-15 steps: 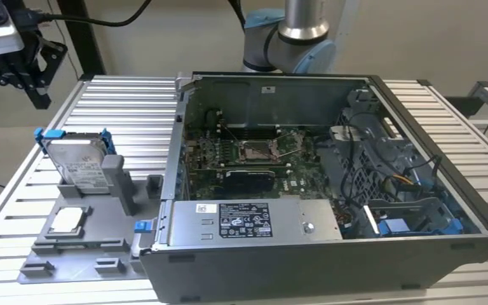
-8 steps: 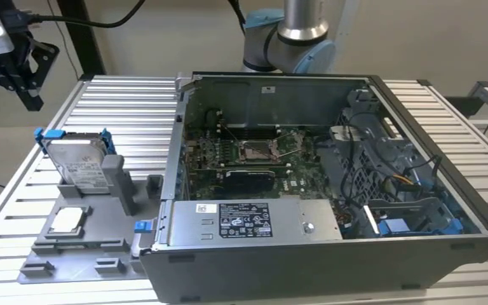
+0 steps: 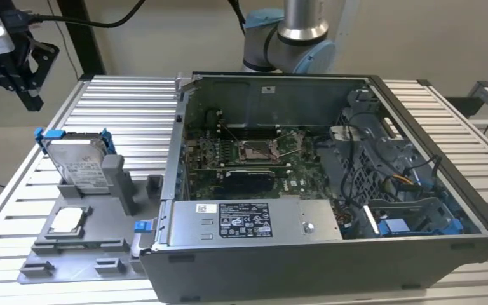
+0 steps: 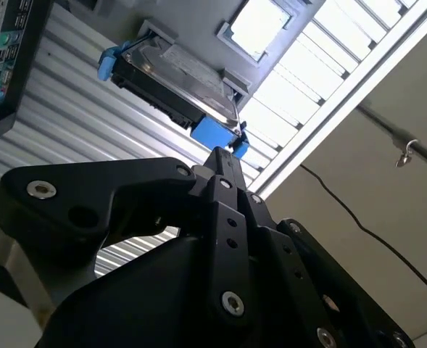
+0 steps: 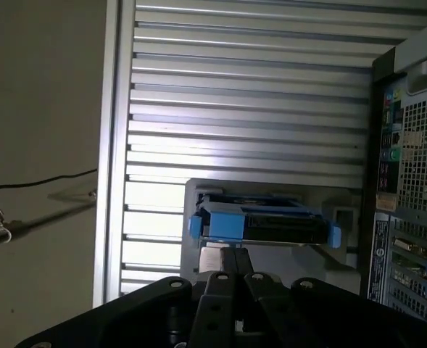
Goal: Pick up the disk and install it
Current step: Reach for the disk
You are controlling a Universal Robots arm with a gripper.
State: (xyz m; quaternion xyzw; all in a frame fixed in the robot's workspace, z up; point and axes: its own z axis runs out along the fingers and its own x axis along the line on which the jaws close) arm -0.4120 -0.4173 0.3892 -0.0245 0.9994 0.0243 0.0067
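The disk [image 3: 79, 159], silver-grey with a white label and blue frame tabs, leans upright in a grey holder [image 3: 87, 244] at the exterior view's left. My black gripper [image 3: 20, 79] hangs well above and behind it, off the table's far left corner. In both wrist views the disk [image 4: 177, 80] [image 5: 264, 226] lies beyond the fingertips with a clear gap between them. The gripper [image 4: 224, 158] [image 5: 231, 254] is shut, its two fingers pressed together with nothing in them.
An open computer case [image 3: 329, 267] fills the middle and right of the slatted table [image 3: 117, 101]. Inside are a motherboard [image 3: 253, 152], a grey box with a black-and-white label [image 3: 248, 221] and a blue-edged bay [image 3: 409, 219]. A small square chip [image 3: 68, 218] rests on the holder.
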